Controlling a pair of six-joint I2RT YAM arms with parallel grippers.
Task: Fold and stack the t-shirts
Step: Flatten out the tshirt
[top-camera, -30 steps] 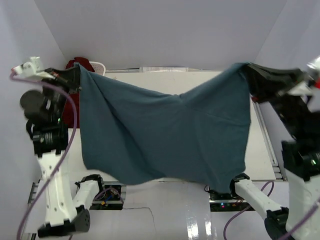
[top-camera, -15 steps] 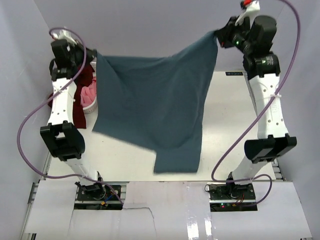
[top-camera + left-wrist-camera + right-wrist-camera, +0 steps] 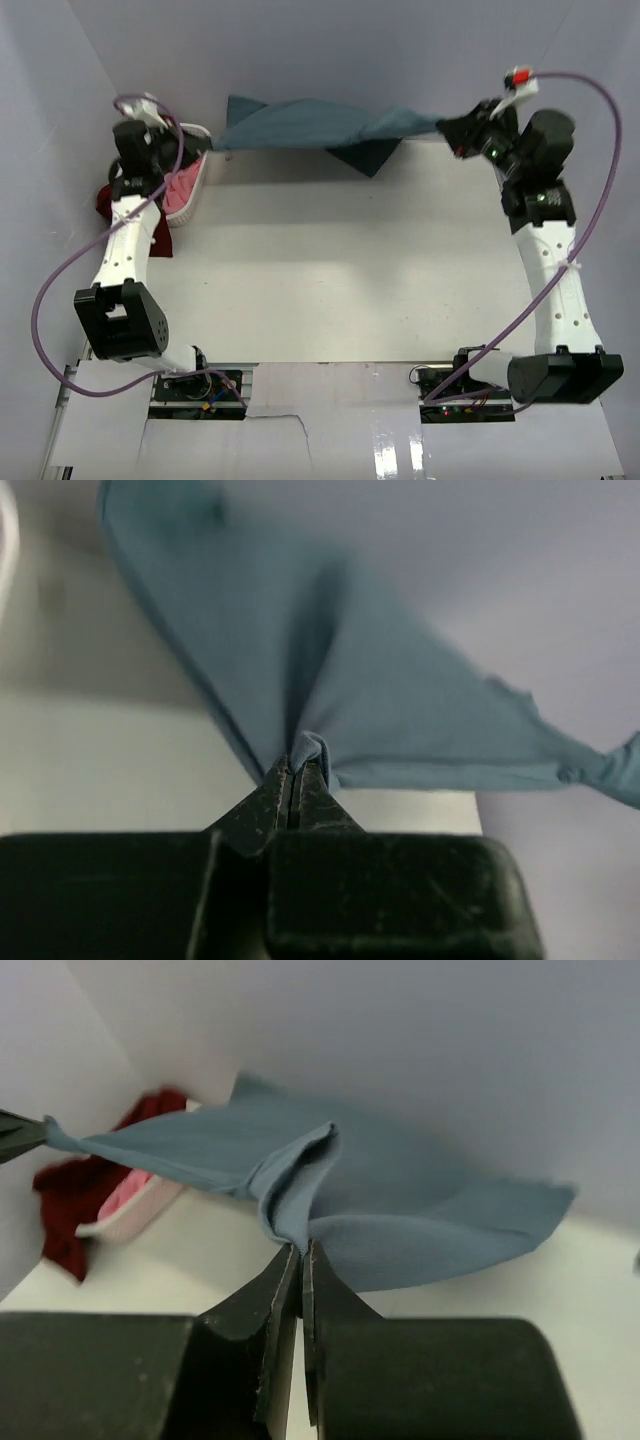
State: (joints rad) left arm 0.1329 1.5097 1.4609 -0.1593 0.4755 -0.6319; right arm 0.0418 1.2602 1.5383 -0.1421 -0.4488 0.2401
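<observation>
I see the stretched t-shirt [image 3: 320, 125] strung across the far edge of the table [image 3: 340, 270], above it. My left pincer [image 3: 293, 772] pinches its left end and my right pincer [image 3: 301, 1250] pinches its right end. At the far left stands a basket [image 3: 200, 165] holding a second t-shirt [image 3: 178, 190]. A third t-shirt [image 3: 108, 200] hangs at the basket's left side.

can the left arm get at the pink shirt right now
Probably not yet: the pink shirt lies close beside it, but the left gripper is shut on the teal shirt, stretched across to the right gripper.
</observation>
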